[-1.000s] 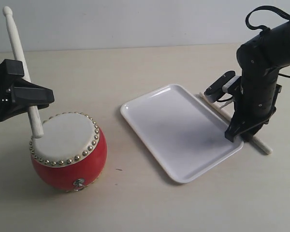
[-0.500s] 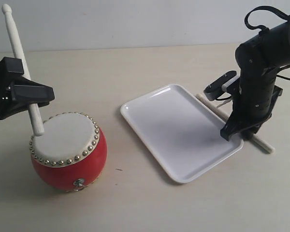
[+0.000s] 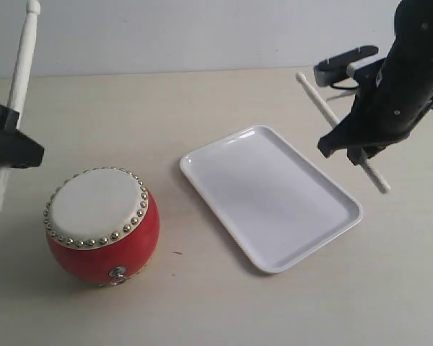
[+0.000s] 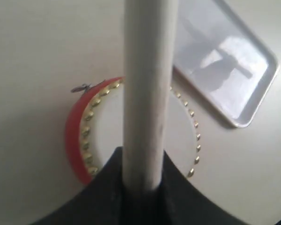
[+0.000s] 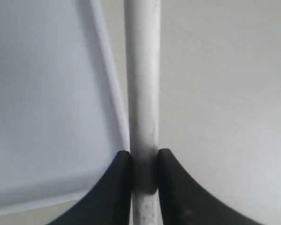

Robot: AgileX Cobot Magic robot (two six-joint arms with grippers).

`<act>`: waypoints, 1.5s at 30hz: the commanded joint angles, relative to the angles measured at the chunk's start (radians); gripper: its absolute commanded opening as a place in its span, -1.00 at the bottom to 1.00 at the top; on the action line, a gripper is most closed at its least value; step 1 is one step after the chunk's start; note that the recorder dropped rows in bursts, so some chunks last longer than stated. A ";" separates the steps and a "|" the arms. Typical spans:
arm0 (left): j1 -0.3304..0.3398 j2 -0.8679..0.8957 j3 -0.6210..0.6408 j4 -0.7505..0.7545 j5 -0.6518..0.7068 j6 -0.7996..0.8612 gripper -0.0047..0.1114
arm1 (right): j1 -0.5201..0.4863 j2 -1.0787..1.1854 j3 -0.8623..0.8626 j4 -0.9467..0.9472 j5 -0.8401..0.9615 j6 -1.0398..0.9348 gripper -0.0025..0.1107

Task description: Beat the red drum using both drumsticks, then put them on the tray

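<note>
The red drum [image 3: 101,225] with its cream skin and gold studs stands at the front left; it also shows in the left wrist view as the drum [image 4: 79,140]. My left gripper [image 3: 11,148] is shut on one drumstick [image 3: 14,94], held nearly upright to the left of the drum and off its skin. That drumstick [image 4: 147,89] fills the left wrist view. My right gripper [image 3: 357,140] is shut on the other drumstick [image 3: 323,108], lifted above the table just past the white tray's [image 3: 224,191] far right edge. The stick [image 5: 141,93] runs roughly parallel to the tray rim [image 5: 110,93].
The beige tabletop [image 3: 202,303] runs to a pale wall at the back. The right arm's black body hangs over the back right corner.
My left gripper has pulled left and swung its stick off the drum skin. My right gripper has lifted its drumstick off the table beside the tray, up and back.
</note>
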 commanded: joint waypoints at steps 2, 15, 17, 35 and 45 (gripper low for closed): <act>-0.004 -0.004 -0.048 0.311 0.160 -0.226 -0.92 | 0.049 -0.172 0.002 0.250 0.025 -0.161 -0.96; -0.212 -0.122 0.007 0.672 0.314 -0.473 -0.92 | 0.373 -0.221 -0.002 0.225 0.242 -0.161 -0.96; -0.216 -0.187 0.043 0.663 0.286 -0.482 -0.92 | 0.384 -0.217 -0.002 0.225 0.291 -0.155 -0.96; -0.218 -0.248 0.239 0.464 0.189 -0.423 -0.92 | 0.517 -0.152 -0.002 0.280 0.360 -0.126 -0.96; -0.220 -0.254 0.297 0.448 0.125 -0.421 -0.92 | 0.547 -0.123 -0.173 0.272 0.402 -0.126 -0.96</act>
